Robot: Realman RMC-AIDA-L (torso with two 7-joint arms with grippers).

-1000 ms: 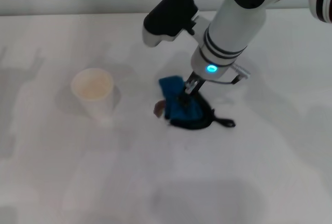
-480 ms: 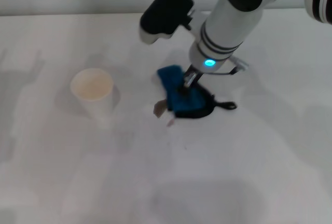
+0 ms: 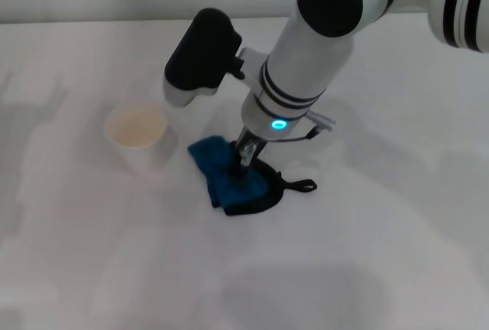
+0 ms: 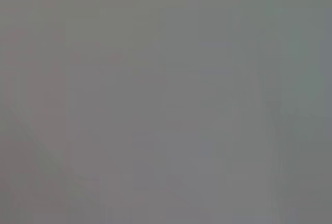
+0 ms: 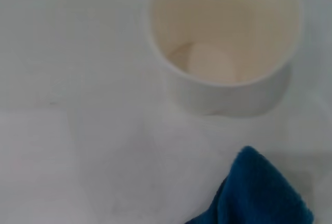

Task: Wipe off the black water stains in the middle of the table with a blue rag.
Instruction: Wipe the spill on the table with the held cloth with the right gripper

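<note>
Right gripper [image 3: 246, 154] points straight down, its fingers pinched together on the rag [image 3: 229, 181] and pressing it onto the table [image 3: 382, 231]. The rag lies bunched just beside the cup [image 3: 137, 133], on the side toward the table's middle, with its black loop trailing away from the cup. Step in hand, as I judge it: the wiping stroke itself, rag dragged flat across the surface. No stain shows anywhere near the cup; whether any remains under the rag cannot be told, since cloth and arm cover that patch. Next move likely calls for keeping downward pressure and steering clear of the cup, which is close enough to be knocked. Right wrist view shows only the cup's mouth and a corner of rag. Left gripper is out of sight; left wrist view is blank grey.
</note>
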